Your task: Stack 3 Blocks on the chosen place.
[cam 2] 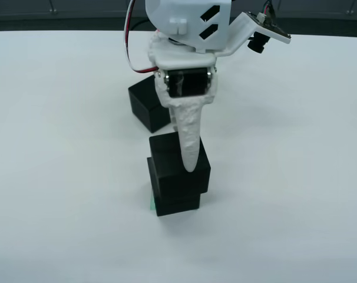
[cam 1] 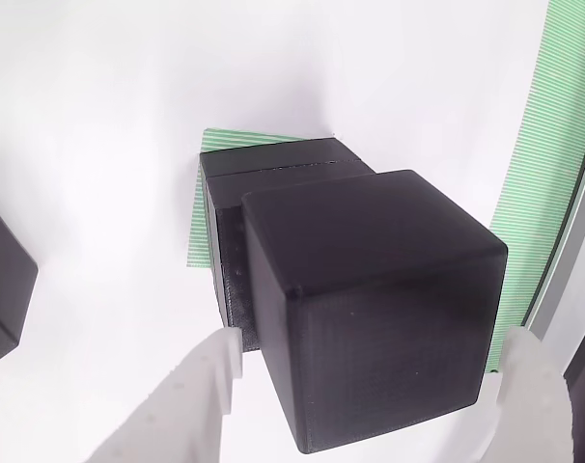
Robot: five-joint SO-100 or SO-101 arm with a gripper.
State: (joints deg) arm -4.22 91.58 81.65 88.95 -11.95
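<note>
**A:** Nearest the wrist camera, the two white plastic fingers (cam 1: 370,386) sit on either side of the matte black, finely textured cube (cam 1: 370,309) – one pad (cam 1: 201,381) at its left face, the other at its right. I'd call that letting go of the cube, though I can't see the contact itself

**B:** And where is that cube, exactly?

**A:** On top of a second matte black cube (cam 1: 273,164), the one with a thin seam line across its top. From the front view the upper cube (cam 2: 179,159) is shifted and a little turned over the lower one (cam 2: 175,197), so the edges don't line up

**B:** How do you reckon it handles?

**A:** Stiff, light, probably hollow printed plastic. The grainy faces should give the fingers some bite, nothing fragile. I'd hold it by two opposite flat sides, low-middle, as the fingers sit here – never by corners, or it'll twist

**B:** And under the pile?

**A:** The flat patch of fine green-and-white stripes (cam 1: 208,193) pokes out at the lower cube's left and back. Further off on the white counter (cam 2: 284,177), behind the arm, stands the third black cube (cam 2: 148,106), well apart from the pile

**B:** Risk?

**A:** With that offset, opening carelessly could nudge the top one off
</note>
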